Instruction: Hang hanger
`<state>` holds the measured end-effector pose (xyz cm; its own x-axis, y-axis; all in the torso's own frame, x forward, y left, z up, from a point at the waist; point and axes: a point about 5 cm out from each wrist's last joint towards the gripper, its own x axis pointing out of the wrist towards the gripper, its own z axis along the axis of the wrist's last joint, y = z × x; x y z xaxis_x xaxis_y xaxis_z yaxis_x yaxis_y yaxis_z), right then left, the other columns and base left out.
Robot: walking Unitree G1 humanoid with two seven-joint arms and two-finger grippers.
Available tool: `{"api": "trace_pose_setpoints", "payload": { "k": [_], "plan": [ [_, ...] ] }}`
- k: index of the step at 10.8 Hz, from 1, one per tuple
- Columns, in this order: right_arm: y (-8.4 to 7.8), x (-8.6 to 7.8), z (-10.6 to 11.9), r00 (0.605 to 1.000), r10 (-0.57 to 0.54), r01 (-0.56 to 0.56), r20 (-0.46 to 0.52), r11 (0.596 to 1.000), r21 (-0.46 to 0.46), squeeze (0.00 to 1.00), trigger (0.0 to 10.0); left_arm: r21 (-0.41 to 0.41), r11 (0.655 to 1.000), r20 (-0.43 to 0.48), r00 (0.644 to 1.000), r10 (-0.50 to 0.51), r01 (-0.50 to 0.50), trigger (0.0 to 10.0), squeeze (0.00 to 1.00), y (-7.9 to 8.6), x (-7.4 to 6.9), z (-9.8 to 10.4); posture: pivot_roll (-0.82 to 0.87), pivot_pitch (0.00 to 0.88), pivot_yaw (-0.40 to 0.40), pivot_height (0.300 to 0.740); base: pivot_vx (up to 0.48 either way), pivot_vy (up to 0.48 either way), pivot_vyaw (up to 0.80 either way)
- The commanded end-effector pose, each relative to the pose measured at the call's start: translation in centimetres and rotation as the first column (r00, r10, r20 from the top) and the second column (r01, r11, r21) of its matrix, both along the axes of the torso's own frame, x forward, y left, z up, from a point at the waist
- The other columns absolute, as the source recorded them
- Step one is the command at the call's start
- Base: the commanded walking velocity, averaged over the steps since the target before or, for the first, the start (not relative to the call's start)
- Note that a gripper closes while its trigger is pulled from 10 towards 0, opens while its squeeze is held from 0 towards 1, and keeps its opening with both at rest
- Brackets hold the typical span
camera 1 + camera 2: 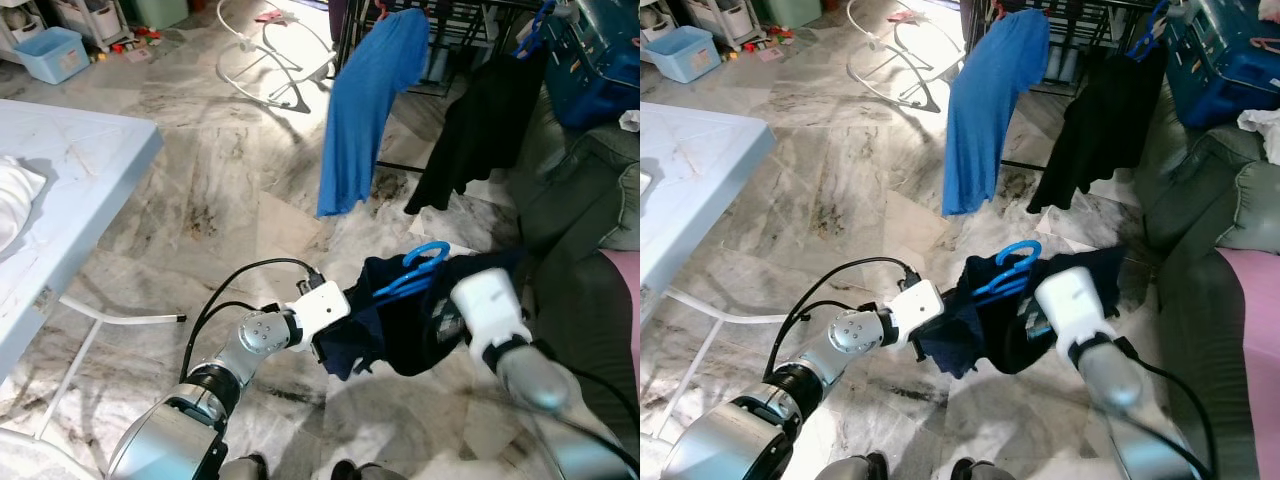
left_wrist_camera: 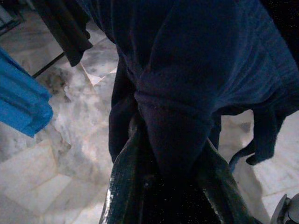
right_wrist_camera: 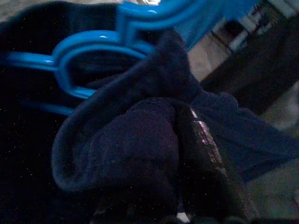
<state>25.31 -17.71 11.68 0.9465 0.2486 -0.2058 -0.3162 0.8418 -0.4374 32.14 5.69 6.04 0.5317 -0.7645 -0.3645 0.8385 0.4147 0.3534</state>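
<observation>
Both grippers [image 1: 335, 340] [image 1: 455, 320] pinch your navy shirt [image 1: 400, 330] on its hanger [image 1: 415, 268]; the rack [image 1: 440, 20] is well off, hanging undone.

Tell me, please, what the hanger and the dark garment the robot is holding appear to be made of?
The blue hanger looks like smooth moulded plastic: uniform colour, glossy highlights along its rounded edges. The navy garment looks like soft matte knit fabric, perhaps cotton jersey: it folds and bunches limply, with a stitched hem, where the left claw and right claw pinch it.
</observation>
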Motion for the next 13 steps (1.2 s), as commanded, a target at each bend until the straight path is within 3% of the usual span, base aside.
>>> {"api": "trace_pose_setpoints", "payload": {
  "k": [1,2,3,5,6,8,11,12,13],
  "plan": [
    [1.5,-0.6,0.1,0.996,0.094,-0.094,0.01,0.995,0.033,1.0,10.0,-0.038,0.999,0.028,1.0,-0.009,0.01,0.0,0.0,-0.8,0.3,0.9,0.04,0.146,-0.1,0.74,0.0,0.0,0.0],
    [1.5,-0.7,-0.1,0.994,0.107,-0.107,-0.004,0.994,0.02,1.0,10.0,-0.031,0.999,0.026,1.0,-0.01,0.011,0.0,0.0,-0.7,0.3,0.8,0.04,0.145,-0.099,0.74,0.0,0.0,0.0],
    [2.1,-1.6,-0.7,0.974,0.22,-0.22,-0.048,0.975,-0.005,1.0,10.0,-0.026,1.0,0.023,1.0,-0.005,0.005,0.0,0.0,-0.6,0.3,0.7,0.03,0.146,-0.098,0.74,0.0,0.0,0.0],
    [3.1,-2.7,-0.1,0.946,0.317,-0.307,-0.074,0.944,0.126,1.0,10.0,-0.019,1.0,0.03,1.0,0.002,-0.001,0.0,0.0,-0.5,0.5,0.9,0.03,0.145,-0.099,0.74,0.0,0.0,0.0],
    [3.3,-2.7,-0.3,0.942,0.325,-0.312,-0.08,0.94,0.141,1.0,10.0,-0.019,1.0,0.03,1.0,0.002,-0.001,0.0,0.0,-0.6,0.6,1.0,0.03,0.143,-0.1,0.74,0.0,0.0,0.0],
    [2.9,-2.3,-1.4,0.953,0.296,-0.297,-0.067,0.955,-0.007,1.0,10.0,-0.024,1.0,0.038,0.999,0.006,-0.006,0.0,0.0,-0.7,0.7,1.2,0.04,0.142,-0.102,0.74,0.0,0.0,0.0],
    [2.7,-2.1,-1.2,0.973,0.227,-0.224,-0.046,0.973,0.061,1.0,10.0,-0.038,0.999,0.042,0.999,0.003,-0.002,0.0,0.0,-0.9,0.8,1.4,0.04,0.142,-0.099,0.74,0.0,0.0,0.0],
    [1.9,-2.2,-1.7,0.974,0.218,-0.219,-0.064,0.975,-0.017,0.94,10.0,-0.037,0.999,0.045,0.999,0.005,-0.003,0.0,0.0,-0.9,0.8,1.5,0.04,0.139,-0.097,0.74,0.0,0.0,0.0],
    [0.9,-2.1,-1.3,0.984,0.173,-0.175,-0.042,0.984,-0.041,0.0,10.0,-0.033,0.999,0.054,0.999,-0.003,0.005,0.0,0.0,-0.9,0.9,1.7,0.04,0.138,-0.096,0.74,0.0,0.0,0.0]
  ]
}}
